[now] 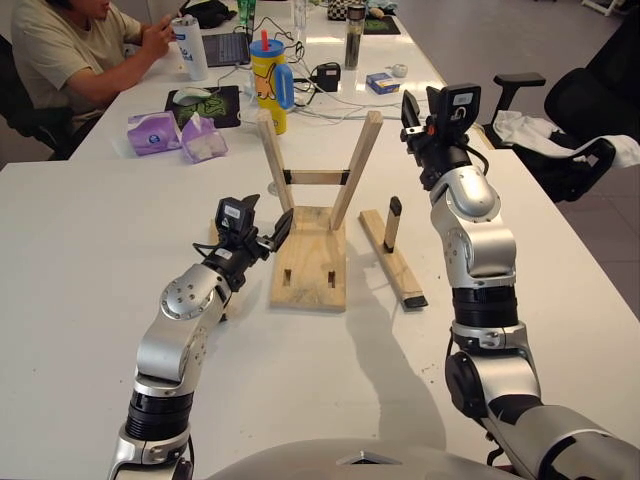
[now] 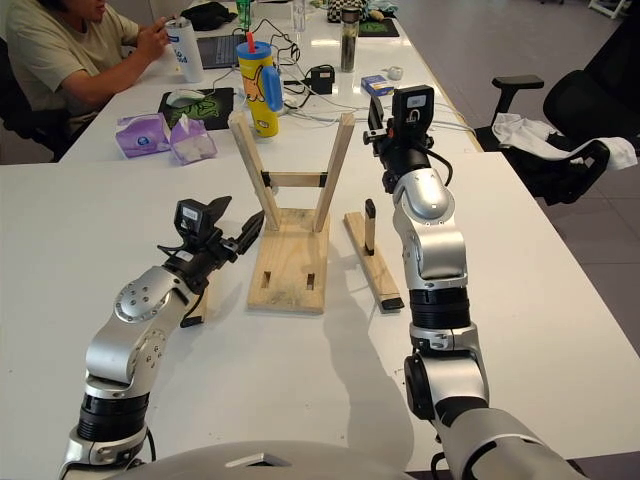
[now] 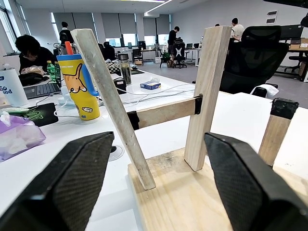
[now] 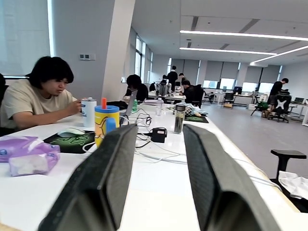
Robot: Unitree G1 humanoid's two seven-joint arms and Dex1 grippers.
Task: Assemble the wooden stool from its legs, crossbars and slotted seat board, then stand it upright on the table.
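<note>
Stage: half built | seat board (image 1: pixel 308 262) flat on bench (image 1: pixel 90 260), two legs (image 1: pixel 358 170) and crossbar (image 1: pixel 317 177) standing in it | near slots (image 1: pixel 309 274) empty, second leg piece (image 1: pixel 393 258) lying beside | we read left tool (image 1: pixel 278 232) apart at board's edge, right tool (image 4: pixel 160 129) apart, raised, empty | stool not yet upright

I can read no whole word or number from here except "So" on the white tumbler. The tall white tumbler (image 3: pixel 10 91) on the far table carries dark blue lettering, but the frame edge cuts part of it off. The yellow plastic cup with the blue handle (image 3: pixel 79 89) bears a cartoon drawing. Print on the small blue box (image 3: pixel 150 85) is too small for me to read.
</note>
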